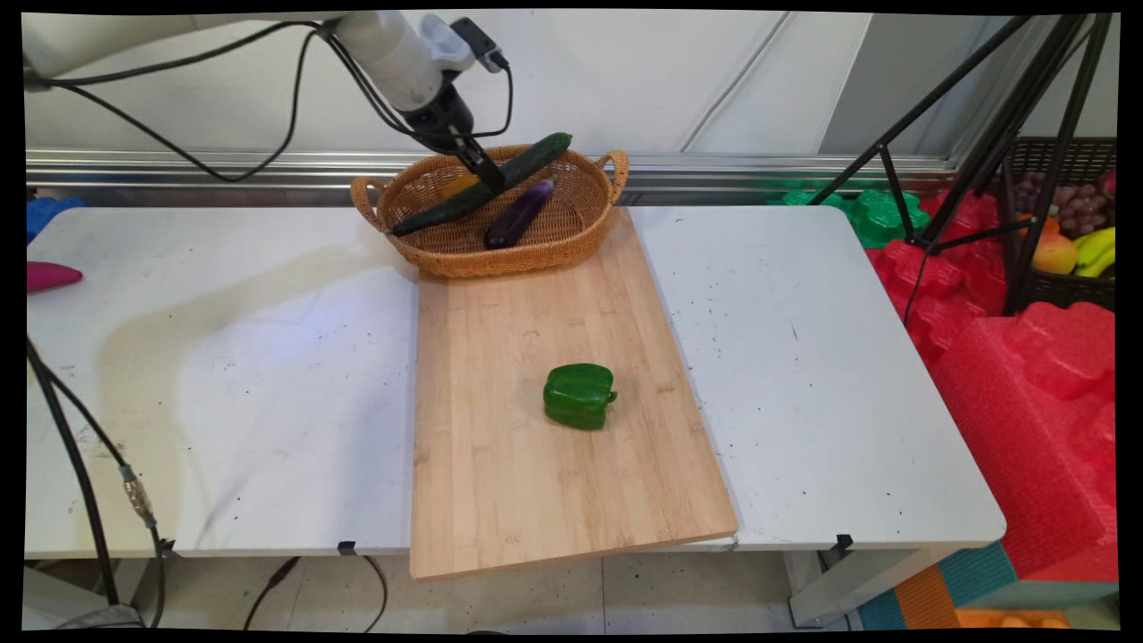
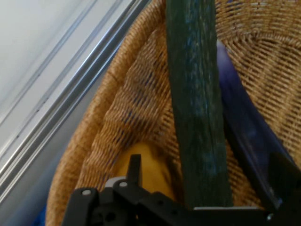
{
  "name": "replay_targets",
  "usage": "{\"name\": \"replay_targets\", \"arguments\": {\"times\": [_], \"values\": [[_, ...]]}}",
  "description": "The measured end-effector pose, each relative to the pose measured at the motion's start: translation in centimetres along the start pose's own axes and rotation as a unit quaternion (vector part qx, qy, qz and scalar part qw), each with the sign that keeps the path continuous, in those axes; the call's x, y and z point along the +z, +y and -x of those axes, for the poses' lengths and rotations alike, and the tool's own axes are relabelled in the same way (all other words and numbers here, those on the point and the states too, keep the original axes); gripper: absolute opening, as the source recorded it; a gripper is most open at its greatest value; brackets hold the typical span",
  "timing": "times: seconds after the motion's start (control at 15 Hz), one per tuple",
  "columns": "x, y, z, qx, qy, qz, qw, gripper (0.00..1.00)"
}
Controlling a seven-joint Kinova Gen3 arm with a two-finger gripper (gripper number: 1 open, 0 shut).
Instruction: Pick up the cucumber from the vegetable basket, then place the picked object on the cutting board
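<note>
Pincer (image 1: 487, 174) clamped the cucumber (image 1: 482, 185) above the basket (image 1: 420, 246); a yellow thing (image 2: 146, 172) below lay half hidden.

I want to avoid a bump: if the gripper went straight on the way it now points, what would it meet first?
The gripper, shut on the cucumber, points down into the wicker basket. Probably the basket's bottom, near the eggplant; depth is unclear.

The arm (image 1: 384, 45) is glossy white and tubular, ending in a black wrist. Thin black cables (image 1: 223, 161) loop from it. The hand (image 1: 487, 174) is black, with jointed linkage bars and silver screw heads (image 2: 86, 192) showing at its base.
</note>
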Motion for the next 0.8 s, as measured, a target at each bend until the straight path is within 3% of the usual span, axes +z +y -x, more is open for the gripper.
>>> {"name": "replay_targets", "arguments": {"times": [0.47, 0.53, 0.8], "values": [[3.1, 0.1, -1.2, -0.02, -0.009, 0.013, 0.9997, 1.0], [3.4, 0.1, -1.3, -0.023, -0.01, 0.014, 0.9996, 0.0], [4.0, 0.4, -1.5, -0.036, -0.013, 0.012, 0.9992, 0.0]]}}
